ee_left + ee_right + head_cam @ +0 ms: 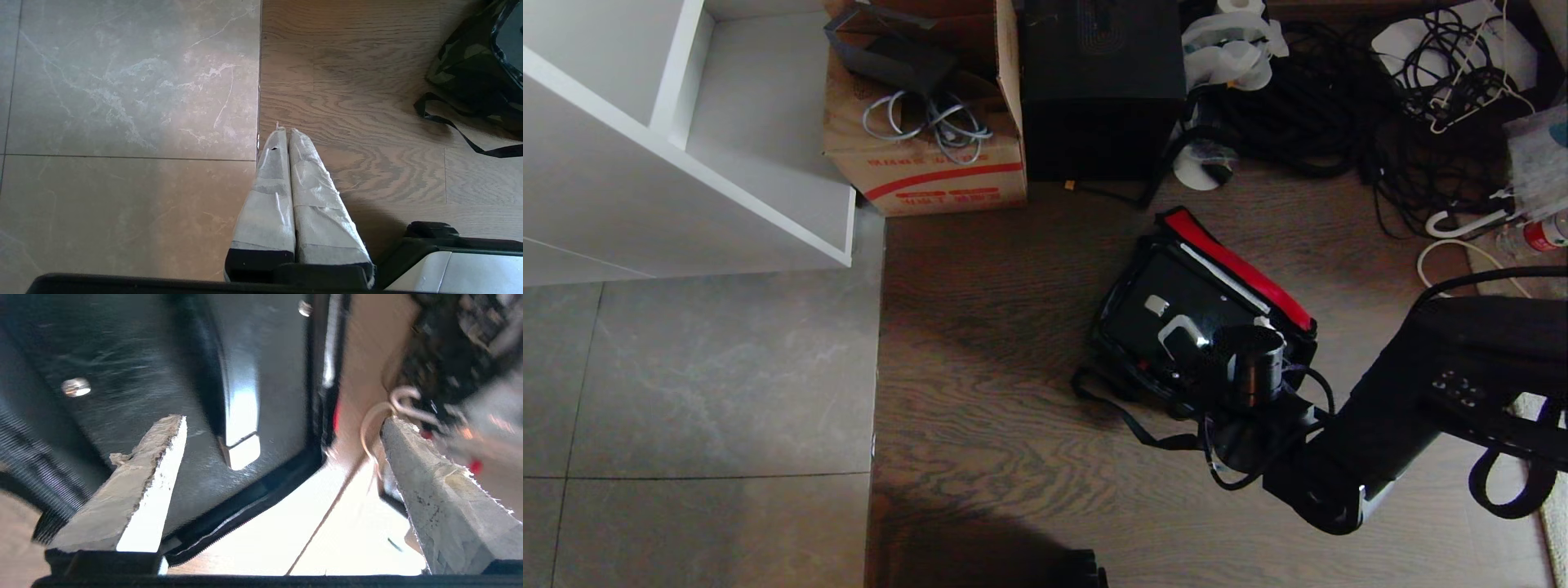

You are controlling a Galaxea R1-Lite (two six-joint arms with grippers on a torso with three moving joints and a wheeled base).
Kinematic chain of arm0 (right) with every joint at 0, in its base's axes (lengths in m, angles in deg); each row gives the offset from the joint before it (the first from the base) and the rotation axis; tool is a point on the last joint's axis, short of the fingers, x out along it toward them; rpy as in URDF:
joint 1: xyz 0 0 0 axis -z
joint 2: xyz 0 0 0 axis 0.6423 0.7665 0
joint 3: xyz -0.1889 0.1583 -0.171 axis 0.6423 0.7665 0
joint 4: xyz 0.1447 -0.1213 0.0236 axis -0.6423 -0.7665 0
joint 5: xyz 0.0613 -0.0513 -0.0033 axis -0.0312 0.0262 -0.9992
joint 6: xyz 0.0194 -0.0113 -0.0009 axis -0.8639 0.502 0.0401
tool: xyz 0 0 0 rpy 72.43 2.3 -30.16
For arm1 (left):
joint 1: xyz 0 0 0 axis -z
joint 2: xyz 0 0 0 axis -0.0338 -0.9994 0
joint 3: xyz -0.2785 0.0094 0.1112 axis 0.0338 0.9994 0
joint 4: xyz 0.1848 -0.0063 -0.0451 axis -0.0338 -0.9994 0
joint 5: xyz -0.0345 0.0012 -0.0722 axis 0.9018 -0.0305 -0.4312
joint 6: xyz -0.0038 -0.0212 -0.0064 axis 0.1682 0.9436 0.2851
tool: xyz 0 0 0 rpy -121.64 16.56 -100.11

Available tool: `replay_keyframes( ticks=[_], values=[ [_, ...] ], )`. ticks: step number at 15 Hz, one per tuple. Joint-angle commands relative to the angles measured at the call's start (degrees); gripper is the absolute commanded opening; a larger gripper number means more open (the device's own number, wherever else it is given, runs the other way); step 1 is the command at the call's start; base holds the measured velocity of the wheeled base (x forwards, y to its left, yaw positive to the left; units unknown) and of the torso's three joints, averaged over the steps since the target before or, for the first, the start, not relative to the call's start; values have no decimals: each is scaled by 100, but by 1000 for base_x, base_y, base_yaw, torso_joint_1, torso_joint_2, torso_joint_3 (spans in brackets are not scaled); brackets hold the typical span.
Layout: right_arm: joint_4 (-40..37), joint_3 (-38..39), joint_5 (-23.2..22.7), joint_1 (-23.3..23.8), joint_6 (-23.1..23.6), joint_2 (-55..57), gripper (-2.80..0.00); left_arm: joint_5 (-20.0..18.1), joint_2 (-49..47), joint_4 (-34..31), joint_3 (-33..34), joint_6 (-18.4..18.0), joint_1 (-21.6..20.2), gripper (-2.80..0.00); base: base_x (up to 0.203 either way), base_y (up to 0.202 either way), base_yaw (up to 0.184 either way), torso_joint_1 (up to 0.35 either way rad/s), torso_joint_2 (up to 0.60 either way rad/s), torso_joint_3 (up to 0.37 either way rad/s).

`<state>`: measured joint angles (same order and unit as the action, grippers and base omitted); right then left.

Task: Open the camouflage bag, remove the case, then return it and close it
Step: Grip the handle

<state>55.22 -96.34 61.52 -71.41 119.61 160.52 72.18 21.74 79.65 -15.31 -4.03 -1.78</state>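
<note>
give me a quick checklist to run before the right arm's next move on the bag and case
1. Camouflage bag open, red lining showing: ok.
2. Case lying in the open bag with its handle exposed: ok.
3. Right gripper open and empty above the case: ok.
4. Fingers straddle the handle: not ok, it sits nearer one finger, the other past the case's edge.
5. Left gripper shut, parked over the floor away from the bag: ok.
6. Shoulder strap clear of the arm: cannot tell.
</note>
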Motion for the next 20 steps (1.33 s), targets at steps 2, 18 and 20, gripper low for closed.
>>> replay_keyframes(
  ticks=[2,18,20],
  values=[
    [728,65,176,-101,86,346,0,2,2,5,44,0,2,-280,0,0,0,0,0,0],
    [1756,-582,541,-187,1130,960,0,2,3,5,52,0,2,-280,0,0,0,0,0,0],
    [1780,-666,532,-119,1286,1073,0,2,2,5,44,0,2,-280,0,0,0,0,0,0]
  ],
)
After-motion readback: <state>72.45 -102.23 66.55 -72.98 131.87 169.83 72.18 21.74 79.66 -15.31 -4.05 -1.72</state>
